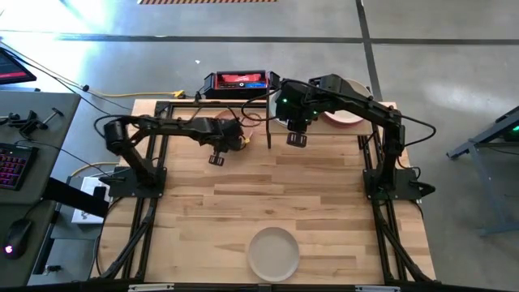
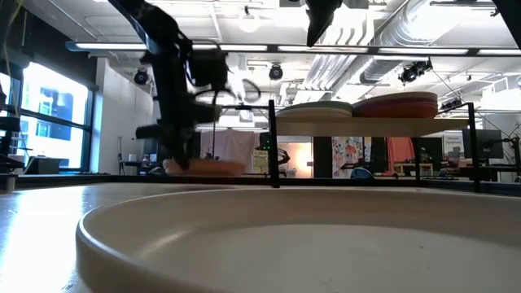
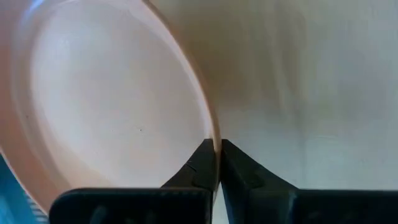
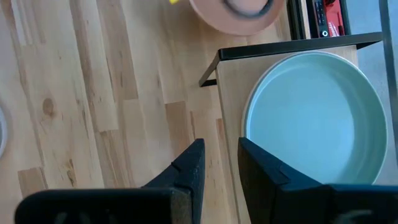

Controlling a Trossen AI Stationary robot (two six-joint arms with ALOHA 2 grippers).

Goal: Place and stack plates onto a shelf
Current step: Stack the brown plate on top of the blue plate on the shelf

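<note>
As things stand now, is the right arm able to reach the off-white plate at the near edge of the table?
Probably yes. The right hand hangs empty and open beside the shelf, and only bare tabletop lies between it and the off-white plate. The left hand, pinching a peach plate, is off to the side.

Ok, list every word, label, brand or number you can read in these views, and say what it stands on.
No text can be read in any view.
Black-and-red box beyond the table's far edge: a pale label on its red top, too small to read.
Posters on the room's back wall in the low view: too blurred to read.
</note>
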